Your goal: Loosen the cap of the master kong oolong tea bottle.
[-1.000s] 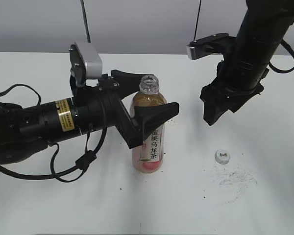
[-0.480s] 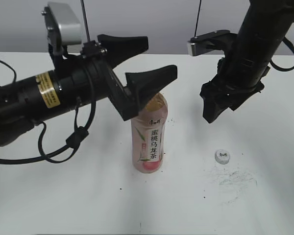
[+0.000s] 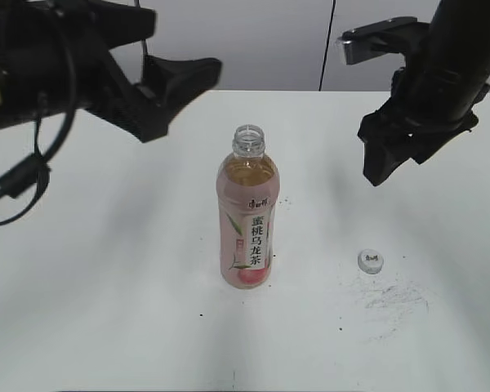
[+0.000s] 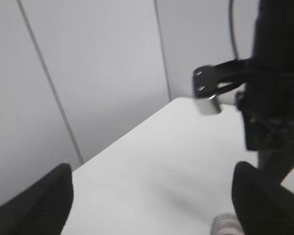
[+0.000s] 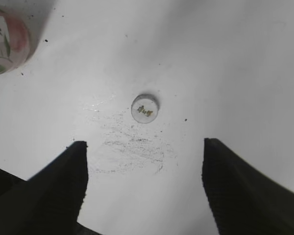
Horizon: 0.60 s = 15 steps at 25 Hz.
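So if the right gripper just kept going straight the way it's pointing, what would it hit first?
Probably the cap, lying on the table ahead of the open right gripper and roughly centred between its fingers; nothing else shows in that line.

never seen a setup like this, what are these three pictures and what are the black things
The black things are two robot arms, each ending in a two-fingered pincer. One picture is taken from outside, looking down at a slant on a white table. The other two come from small cameras on each arm's wrist, so the dark shapes at their lower edges are that arm's own fingers.

On the table stands a tea bottle with a pink label, its neck open. Its small white cap lies on the table to the right, apart from the bottle, beside some grey scuff marks.

The left pincer is raised at the upper left, open and empty. The right pincer hangs above the cap, also open and empty. Nothing is held.
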Motion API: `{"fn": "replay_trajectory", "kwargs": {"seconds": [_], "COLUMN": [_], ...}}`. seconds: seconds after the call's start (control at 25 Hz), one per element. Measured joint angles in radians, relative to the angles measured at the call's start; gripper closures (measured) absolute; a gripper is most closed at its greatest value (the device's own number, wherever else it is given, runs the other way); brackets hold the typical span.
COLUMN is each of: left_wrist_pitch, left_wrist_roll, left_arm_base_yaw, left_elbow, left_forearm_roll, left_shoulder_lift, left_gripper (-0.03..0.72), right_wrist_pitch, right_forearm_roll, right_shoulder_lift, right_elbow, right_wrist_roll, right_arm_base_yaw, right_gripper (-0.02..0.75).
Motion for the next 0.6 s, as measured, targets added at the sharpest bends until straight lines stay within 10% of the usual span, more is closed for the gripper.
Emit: {"fn": "replay_trajectory", "kwargs": {"seconds": [0.4,0.6], "left_wrist_pitch": [0.909,1.245], "left_wrist_roll": [0.014,0.215], "left_arm_base_yaw": [0.0,0.0], "left_elbow": [0.0,0.0], "left_forearm_roll": [-0.544,-0.724], "left_shoulder_lift": [-0.38,-0.652], "left_gripper": [0.102,0.103], "right_wrist_pitch": [0.09,0.093], "right_forearm_roll": [-0.008,-0.009], "right_shoulder_lift": [-0.209,-0.377], "right_elbow": [0.0,0.025], "right_wrist_roll": [0.034,0.078], "right_arm_base_yaw": [0.0,0.0], "right_gripper": [0.194,0.194]}}
